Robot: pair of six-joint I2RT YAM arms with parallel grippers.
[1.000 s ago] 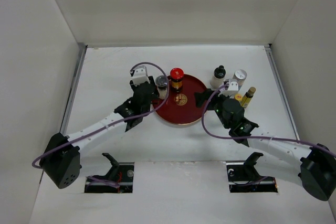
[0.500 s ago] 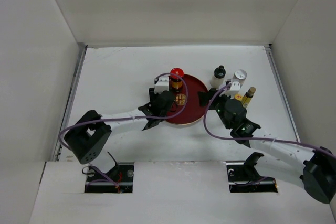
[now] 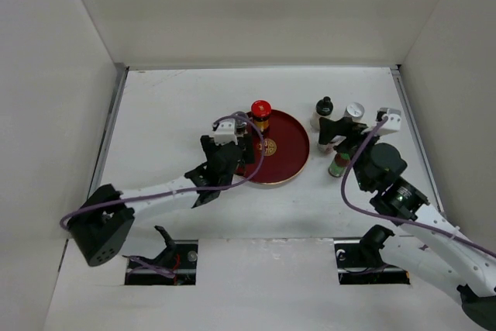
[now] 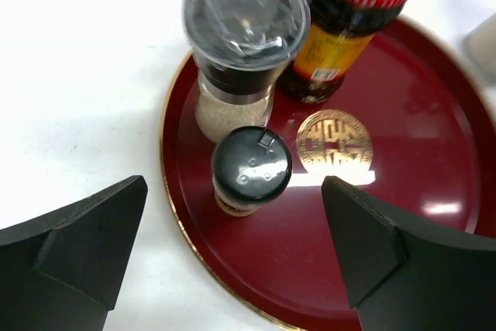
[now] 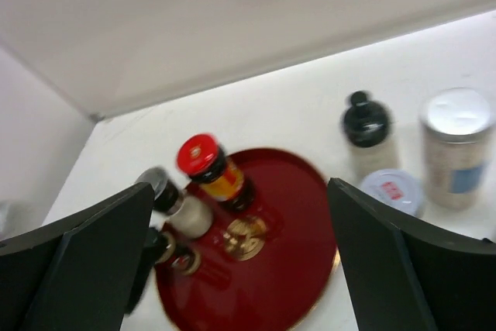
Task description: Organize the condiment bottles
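- A red round tray (image 3: 293, 154) lies before me, near the middle of the table, gold-rimmed.
- I see a gold emblem (image 4: 334, 142) at its centre.
- The white table (image 3: 167, 118) carries it.
- Plain white walls (image 3: 256, 5) stand on three sides.

You are looking at a white table (image 3: 170, 98) that plain white walls (image 3: 256, 5) are closing in on three sides under soft, even light.

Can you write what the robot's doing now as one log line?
left jaws: open, facing black-capped bottle | right jaws: open, empty | red tray: holds that bottle, grinder, red-capped bottle | silver-lidded jar: off tray
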